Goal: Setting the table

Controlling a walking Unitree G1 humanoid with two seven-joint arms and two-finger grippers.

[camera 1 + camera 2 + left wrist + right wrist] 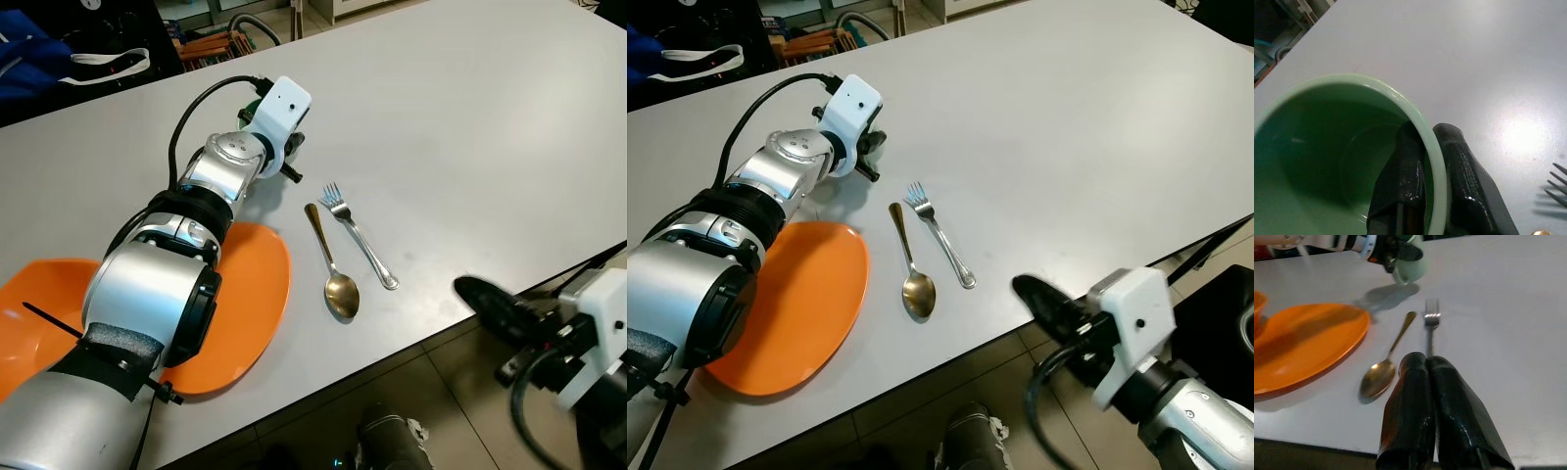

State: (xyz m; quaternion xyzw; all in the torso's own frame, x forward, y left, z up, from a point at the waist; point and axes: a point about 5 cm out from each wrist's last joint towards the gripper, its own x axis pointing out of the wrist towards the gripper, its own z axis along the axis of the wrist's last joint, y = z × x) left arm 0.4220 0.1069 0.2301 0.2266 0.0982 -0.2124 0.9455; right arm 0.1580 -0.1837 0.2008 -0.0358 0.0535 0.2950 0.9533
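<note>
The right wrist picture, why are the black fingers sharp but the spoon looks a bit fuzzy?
Right wrist view: the fingers move with the lens, so they stay sharp; the spoon does not, so it blurs a little. Left wrist view: glare whitens the table.

— What colour was the surface (470,117)?
— Plain pale grey. Left of the spoon (334,269) lay a bright orange plate (257,294), unpatterned.
— And the spoon itself?
— Brassy gold; the fork (359,234) just right of it was silver.
— The cup (1342,156)?
— Pale mint green, inside and out, beyond the spoon's handle.
— The grippers?
— Left gripper (1432,186) and right gripper (1432,416) both had glossy black fingers.
</note>
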